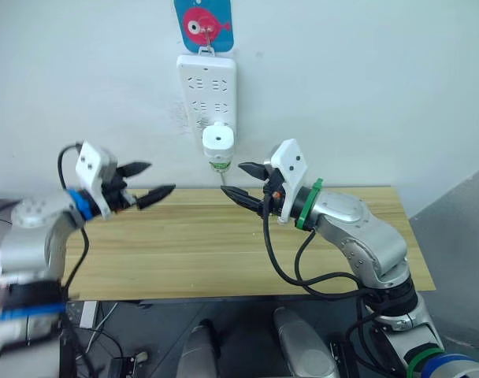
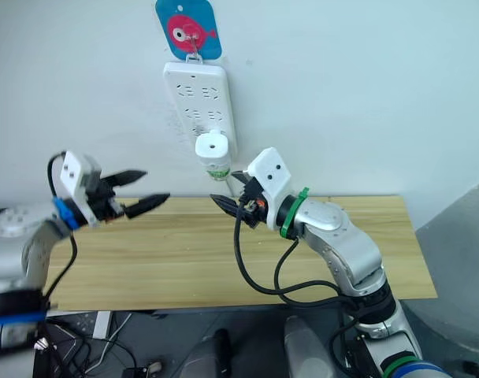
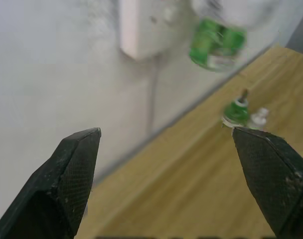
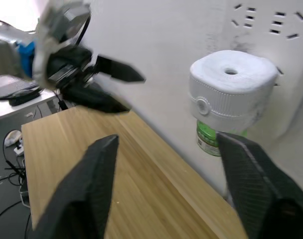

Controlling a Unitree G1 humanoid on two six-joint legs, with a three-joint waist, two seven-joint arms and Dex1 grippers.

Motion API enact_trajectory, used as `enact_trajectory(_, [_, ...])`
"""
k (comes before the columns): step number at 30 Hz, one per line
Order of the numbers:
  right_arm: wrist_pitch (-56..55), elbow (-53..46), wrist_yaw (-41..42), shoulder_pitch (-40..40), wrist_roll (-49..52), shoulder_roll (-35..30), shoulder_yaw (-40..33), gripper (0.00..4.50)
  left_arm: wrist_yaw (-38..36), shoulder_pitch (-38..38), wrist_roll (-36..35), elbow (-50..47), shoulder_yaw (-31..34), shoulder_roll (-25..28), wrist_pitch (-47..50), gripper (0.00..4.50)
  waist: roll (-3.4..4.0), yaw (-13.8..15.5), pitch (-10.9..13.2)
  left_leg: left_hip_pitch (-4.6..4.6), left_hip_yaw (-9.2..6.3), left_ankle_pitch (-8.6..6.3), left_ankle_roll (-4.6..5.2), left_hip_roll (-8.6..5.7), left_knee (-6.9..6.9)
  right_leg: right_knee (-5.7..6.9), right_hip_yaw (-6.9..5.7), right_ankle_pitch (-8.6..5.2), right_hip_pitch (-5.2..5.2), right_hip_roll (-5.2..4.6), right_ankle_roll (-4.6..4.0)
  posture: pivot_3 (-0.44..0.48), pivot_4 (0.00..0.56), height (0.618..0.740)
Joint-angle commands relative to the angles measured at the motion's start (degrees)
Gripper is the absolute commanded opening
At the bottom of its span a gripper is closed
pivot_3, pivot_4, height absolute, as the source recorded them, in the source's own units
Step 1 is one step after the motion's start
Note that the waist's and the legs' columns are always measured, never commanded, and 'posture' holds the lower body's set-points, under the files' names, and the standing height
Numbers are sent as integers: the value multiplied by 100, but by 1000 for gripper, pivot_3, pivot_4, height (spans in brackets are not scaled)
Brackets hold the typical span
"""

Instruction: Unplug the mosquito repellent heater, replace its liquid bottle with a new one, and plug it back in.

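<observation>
The mosquito repellent heater (image 1: 219, 140) sits plugged into the wall power strip (image 1: 206, 87), a green bottle (image 1: 219, 164) screwed beneath it. Our right tool (image 1: 243, 181) hangs open at its 4 o'clock; our left tool (image 1: 146, 182) is open too, well off at 8 o'clock. We fear a skewed pull could bend the prongs or drag the strip off its hook.

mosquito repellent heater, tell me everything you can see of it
The mosquito repellent heater is a small white plastic unit with a rounded top, a central hole and a ribbed band. It is plugged into the lower end of the white power strip on the wall, above the table's back edge. A green bottle hangs beneath it. Neither gripper touches it.
</observation>
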Motion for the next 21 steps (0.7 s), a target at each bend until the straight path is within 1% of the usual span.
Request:
enact_trajectory(1, [-292, 96, -172, -131, -163, 152, 16, 1691, 636, 825, -431, -1568, 366, -363, 290, 4500, -3, 60, -2, 1, 2, 0, 0, -3, 1, 1, 1, 0, 2, -4, 0, -116, 210, 740])
enact_trajectory(2, [-346, 187, -213, -155, -216, 193, 26, 1327, 800, 1102, -438, -1879, 367, -508, 270, 4500, -6, 103, -4, 1, 2, 1, -2, -4, 3, 0, 1, 0, 3, -6, 0, -111, 209, 740])
enact_trajectory(4, [-494, 424, -355, -249, -343, 351, 29, 542, 1255, 1774, -322, -2633, 152, -1005, 88, 4500, -13, 169, -8, 3, 8, 6, -8, -3, 11, -4, 2, -8, 8, -6, 13, -104, 206, 740])
enact_trajectory(5, [-554, 511, -405, -287, -392, 400, 32, 229, 1395, 1987, -257, -2899, -1, -1179, 0, 4500, -13, 183, -8, 7, 13, 7, -10, -3, 11, -10, 7, -14, 12, -6, 22, -104, 205, 740])
enact_trajectory(6, [-605, 582, -453, -315, -435, 436, 28, 104, 1499, 2120, -179, -3085, -142, -1304, -80, 4500, -16, 210, -10, 8, 15, 8, -12, -3, 13, -10, 8, -14, 14, -7, 22, -104, 205, 740])
enact_trajectory(9, [-700, 760, -549, -366, -553, 506, -3, 104, 1670, 2302, 6, -3356, -468, -1459, -215, 4500, -23, 327, -14, 10, 24, 9, -13, -4, 36, -15, 10, -13, 28, -10, 18, -111, 205, 740])
enact_trajectory(11, [-767, 909, -634, -415, -627, 547, -51, 104, 1803, 2304, 25, -3429, -627, -1538, -223, 4500, -25, 334, -16, 10, 27, 10, -13, -4, 42, -17, 11, -15, 31, -9, 14, -115, 207, 740])
enact_trajectory(16, [-852, 1095, -738, -472, -750, 577, -136, 104, 1900, 2190, 26, -3319, -692, -1469, -255, 4500, -26, 331, -17, 6, 36, 9, -12, -3, 38, -37, 15, -13, 31, -10, 15, -121, 206, 740])
enact_trajectory(21, [-792, 1017, -672, -386, -713, 511, -171, 104, 1907, 2099, -11, -3266, -703, -1413, -234, 4500, -26, 329, -17, 6, 31, 8, -12, -3, 23, -38, 7, -12, 29, -9, 14, -123, 208, 740])
